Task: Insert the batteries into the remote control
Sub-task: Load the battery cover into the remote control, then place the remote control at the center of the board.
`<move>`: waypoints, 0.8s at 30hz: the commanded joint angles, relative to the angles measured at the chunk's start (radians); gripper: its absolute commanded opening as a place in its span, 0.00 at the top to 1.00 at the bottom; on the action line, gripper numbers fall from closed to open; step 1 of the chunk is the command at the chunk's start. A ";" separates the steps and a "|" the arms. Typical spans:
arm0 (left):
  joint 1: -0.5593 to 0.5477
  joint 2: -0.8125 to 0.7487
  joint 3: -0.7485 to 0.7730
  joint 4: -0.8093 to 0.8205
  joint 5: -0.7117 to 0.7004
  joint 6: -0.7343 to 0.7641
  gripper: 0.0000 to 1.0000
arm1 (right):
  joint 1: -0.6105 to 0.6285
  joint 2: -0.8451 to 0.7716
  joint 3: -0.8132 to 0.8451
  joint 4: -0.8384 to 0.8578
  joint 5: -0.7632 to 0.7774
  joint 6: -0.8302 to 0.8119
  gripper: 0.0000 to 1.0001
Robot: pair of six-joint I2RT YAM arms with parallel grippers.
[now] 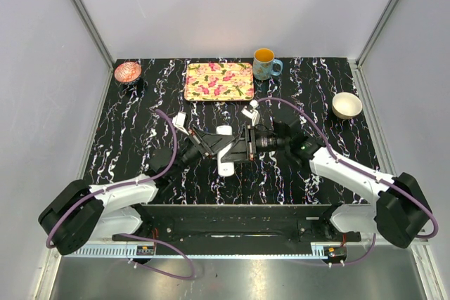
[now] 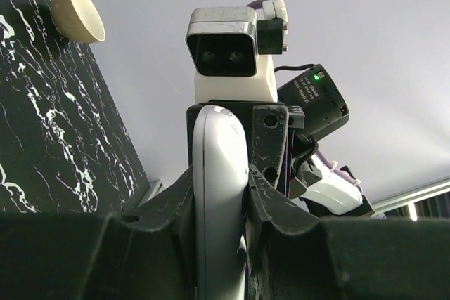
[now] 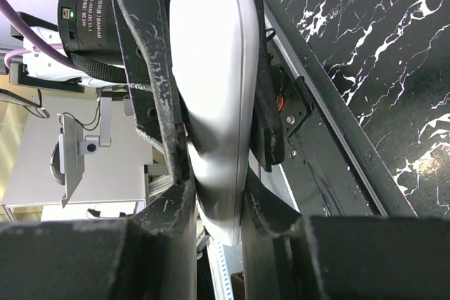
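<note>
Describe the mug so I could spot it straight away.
Look at the black marbled table, along its far edge. Just right of the floral tray stands the mug: blue, orange inside, and the only thing with a handle.

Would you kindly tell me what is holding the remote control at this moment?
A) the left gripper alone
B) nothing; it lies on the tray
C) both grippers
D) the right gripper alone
C: the left gripper and the right gripper each clamp the remote control between their fingers.
</note>
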 commanded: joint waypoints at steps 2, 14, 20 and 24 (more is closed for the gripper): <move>0.021 -0.043 0.028 0.020 -0.010 0.035 0.63 | 0.001 -0.052 0.036 -0.146 0.065 -0.085 1.00; 0.215 -0.260 -0.001 -0.352 -0.072 0.090 0.20 | 0.003 -0.044 0.274 -0.834 0.581 -0.361 1.00; 0.229 -0.561 0.017 -0.780 -0.233 0.230 0.20 | 0.001 0.237 0.450 -1.198 1.323 -0.492 1.00; 0.228 -0.693 0.032 -0.970 -0.289 0.280 0.22 | 0.000 0.415 0.522 -1.232 1.545 -0.501 1.00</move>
